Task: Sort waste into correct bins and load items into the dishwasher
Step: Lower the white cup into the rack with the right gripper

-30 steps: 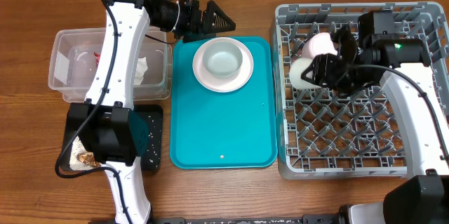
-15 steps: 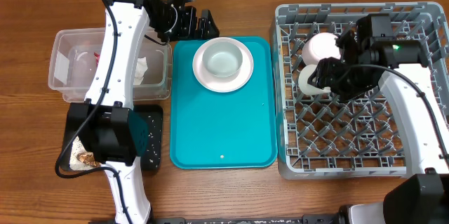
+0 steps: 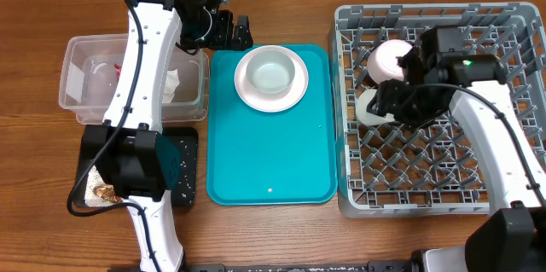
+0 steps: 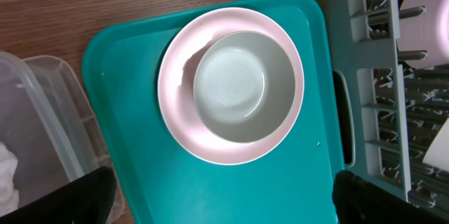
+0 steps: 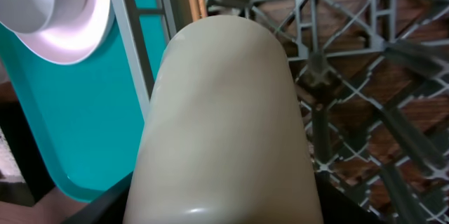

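Over at the rack, the right jaws were closed on the cup, holding it low among the pegs near the rack's left wall. The wrist view showed the cup lying on its side across the lattice, so I'd judge it not yet seated. Just behind it in the rack sat a round white piece; bowl or cup, I couldn't tell.

Up at the tray's far left corner, the left jaws hung spread wide, gripping nothing, looking down on the bowl nested in the plate.

Waste looked mostly dealt with. The napkin and wrapper lay in the tub, and grains and brown bits sat in the black bin. Loading looked about half done: bowl and plate were left on the tray, and no large plate was in view.

As for obstacles, the bowl sat in the plate and would probably have to go first. The rack's wall and crowded pegs stood between tray and any free slot. The left arm stretched across tub and black bin. The surface around the tray showed no loose scraps.
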{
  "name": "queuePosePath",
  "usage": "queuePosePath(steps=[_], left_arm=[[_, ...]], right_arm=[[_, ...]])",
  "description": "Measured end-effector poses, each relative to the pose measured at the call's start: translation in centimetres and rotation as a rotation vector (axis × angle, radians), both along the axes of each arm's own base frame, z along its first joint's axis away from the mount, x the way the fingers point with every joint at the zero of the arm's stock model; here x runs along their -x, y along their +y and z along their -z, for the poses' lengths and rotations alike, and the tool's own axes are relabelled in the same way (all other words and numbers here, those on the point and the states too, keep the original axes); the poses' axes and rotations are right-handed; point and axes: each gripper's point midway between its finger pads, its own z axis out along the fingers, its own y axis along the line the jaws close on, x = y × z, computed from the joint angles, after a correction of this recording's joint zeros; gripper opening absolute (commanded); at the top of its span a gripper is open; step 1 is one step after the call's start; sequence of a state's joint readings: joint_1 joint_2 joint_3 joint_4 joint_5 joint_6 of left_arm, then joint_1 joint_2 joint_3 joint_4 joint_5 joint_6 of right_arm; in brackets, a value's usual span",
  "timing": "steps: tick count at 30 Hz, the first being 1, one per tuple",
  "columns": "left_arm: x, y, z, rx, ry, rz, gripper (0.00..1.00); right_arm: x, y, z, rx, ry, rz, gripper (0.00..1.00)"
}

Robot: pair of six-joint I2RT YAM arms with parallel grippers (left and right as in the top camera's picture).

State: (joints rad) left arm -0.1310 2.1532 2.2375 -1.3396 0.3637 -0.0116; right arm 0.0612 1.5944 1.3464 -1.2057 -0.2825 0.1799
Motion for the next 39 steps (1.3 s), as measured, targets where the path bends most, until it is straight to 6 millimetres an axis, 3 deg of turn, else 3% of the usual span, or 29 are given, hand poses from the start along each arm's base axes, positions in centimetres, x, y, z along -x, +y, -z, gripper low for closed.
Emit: queuePosePath(steps=[7,11,13,16,21,39], left_arm=[[-0.01,0.04,0.02,-0.003,0.0,-0.001,1.0],[-0.01,0.05,0.02,-0.003,0.0,-0.001,1.0],[-0.01,0.05,0.02,-0.003,0.0,-0.001,1.0],[-0.02,0.07,0.02,-0.004,-0.001,-0.001,1.0],[-0.02,0.1,0.04,-0.006,-0.001,-0.002,1.0],[-0.02,0.1,0.04,-0.006,-0.001,-0.002,1.0]], right_arm=[[0.21,0.09,0.29,0.019,0.006,-0.008,0.41],[0.19,-0.01,0.32,0.024,0.005,-0.007,0.52],[0.21,0.0,0.32,0.025,0.006,-0.007,0.61],[0.21,-0.01,0.32,0.024,0.007,-0.003,0.82],[0.28,-0.07,0.36,0.028,0.01,-0.003,0.99],[0.2,-0.04,0.34,0.027,0.006,-0.005,1.0]])
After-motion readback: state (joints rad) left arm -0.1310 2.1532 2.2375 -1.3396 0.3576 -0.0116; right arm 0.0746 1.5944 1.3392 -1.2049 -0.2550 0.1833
